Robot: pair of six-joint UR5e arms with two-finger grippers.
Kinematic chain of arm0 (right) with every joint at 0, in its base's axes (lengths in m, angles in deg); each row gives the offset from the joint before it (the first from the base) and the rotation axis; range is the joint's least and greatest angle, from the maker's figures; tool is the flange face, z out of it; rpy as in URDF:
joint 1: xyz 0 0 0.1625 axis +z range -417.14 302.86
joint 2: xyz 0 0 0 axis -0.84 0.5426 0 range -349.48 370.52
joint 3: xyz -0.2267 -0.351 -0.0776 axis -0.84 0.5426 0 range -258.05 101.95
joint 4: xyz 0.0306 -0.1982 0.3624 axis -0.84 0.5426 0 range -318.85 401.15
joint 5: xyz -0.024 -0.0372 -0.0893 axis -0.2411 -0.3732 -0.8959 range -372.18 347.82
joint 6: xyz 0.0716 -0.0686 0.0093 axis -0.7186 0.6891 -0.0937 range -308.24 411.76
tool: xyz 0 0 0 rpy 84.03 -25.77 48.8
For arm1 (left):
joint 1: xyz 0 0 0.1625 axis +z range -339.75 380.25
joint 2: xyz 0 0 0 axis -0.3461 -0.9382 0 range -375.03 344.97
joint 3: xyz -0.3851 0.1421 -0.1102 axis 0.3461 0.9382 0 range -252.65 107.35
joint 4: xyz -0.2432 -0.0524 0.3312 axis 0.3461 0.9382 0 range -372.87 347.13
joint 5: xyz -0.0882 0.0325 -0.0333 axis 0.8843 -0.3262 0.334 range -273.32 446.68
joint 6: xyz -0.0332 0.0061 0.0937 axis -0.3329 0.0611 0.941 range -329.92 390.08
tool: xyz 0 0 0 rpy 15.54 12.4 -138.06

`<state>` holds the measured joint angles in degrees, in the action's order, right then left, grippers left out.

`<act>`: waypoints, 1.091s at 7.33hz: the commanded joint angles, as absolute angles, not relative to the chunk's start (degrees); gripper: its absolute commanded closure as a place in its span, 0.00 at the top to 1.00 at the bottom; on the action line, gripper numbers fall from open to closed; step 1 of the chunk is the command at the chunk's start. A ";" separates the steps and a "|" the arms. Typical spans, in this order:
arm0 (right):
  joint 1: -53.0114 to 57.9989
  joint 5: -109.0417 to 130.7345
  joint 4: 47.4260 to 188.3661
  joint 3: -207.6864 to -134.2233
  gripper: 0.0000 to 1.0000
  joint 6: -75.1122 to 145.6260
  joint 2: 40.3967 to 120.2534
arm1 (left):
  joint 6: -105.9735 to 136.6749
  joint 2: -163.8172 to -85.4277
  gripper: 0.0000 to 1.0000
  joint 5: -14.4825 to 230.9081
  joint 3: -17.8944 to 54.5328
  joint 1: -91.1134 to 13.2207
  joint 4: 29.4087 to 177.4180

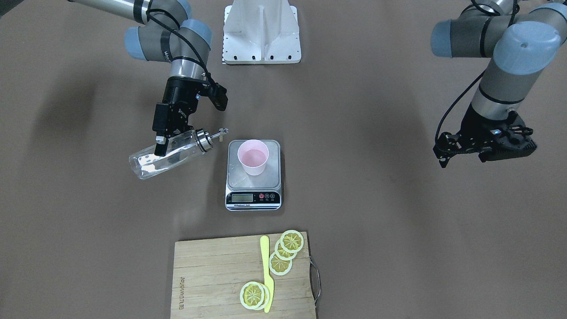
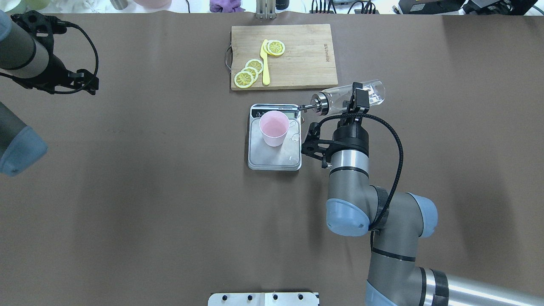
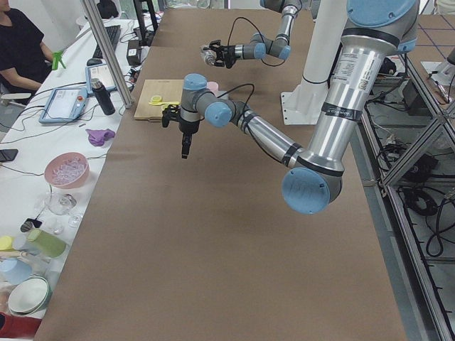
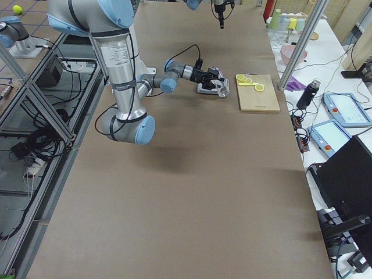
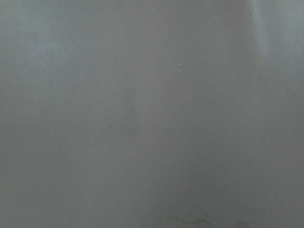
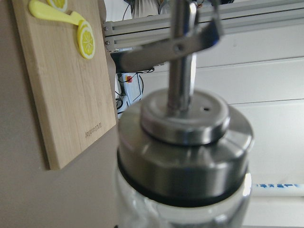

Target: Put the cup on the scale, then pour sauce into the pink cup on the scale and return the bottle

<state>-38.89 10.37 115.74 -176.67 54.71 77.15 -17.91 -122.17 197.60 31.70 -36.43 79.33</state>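
Observation:
The pale pink cup (image 1: 253, 156) stands upright on the silver scale (image 1: 272, 177), also seen from overhead as the cup (image 2: 274, 127) on the scale (image 2: 272, 159). My right gripper (image 1: 160, 148) is shut on the clear glass bottle (image 1: 164, 157), holding it almost level above the table beside the scale. Its silver spout points toward the scale's corner and stops short of the cup. The bottle (image 2: 365, 93) also shows overhead, and its cap (image 6: 185, 142) fills the right wrist view. My left gripper (image 1: 443, 156) hangs empty far off to the side, fingers apart.
A wooden cutting board (image 1: 212, 274) with lemon slices (image 1: 283, 252) and a yellow knife (image 1: 267, 274) lies beyond the scale on the operators' side. A white mounting base (image 1: 261, 35) sits at the robot's edge. The left wrist view shows only bare brown table.

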 commanded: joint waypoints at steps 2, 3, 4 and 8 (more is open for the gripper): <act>-38.33 8.75 115.86 -169.93 0.00 58.61 71.55 | -17.91 -122.17 0.98 197.60 31.06 -36.44 79.33; -38.42 8.13 115.77 -168.33 0.00 58.61 71.25 | -17.91 -122.17 0.98 197.60 30.89 -36.44 79.33; -38.42 7.69 115.86 -167.62 0.00 58.70 70.99 | -17.91 -122.17 0.98 197.60 30.71 -36.44 79.33; -39.11 2.34 115.86 -166.11 0.00 63.09 70.03 | -17.91 -122.17 0.98 197.60 30.45 -36.70 79.33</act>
<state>-38.63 4.16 115.86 -166.38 61.69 70.78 -17.91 -122.17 197.60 30.64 -36.58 79.33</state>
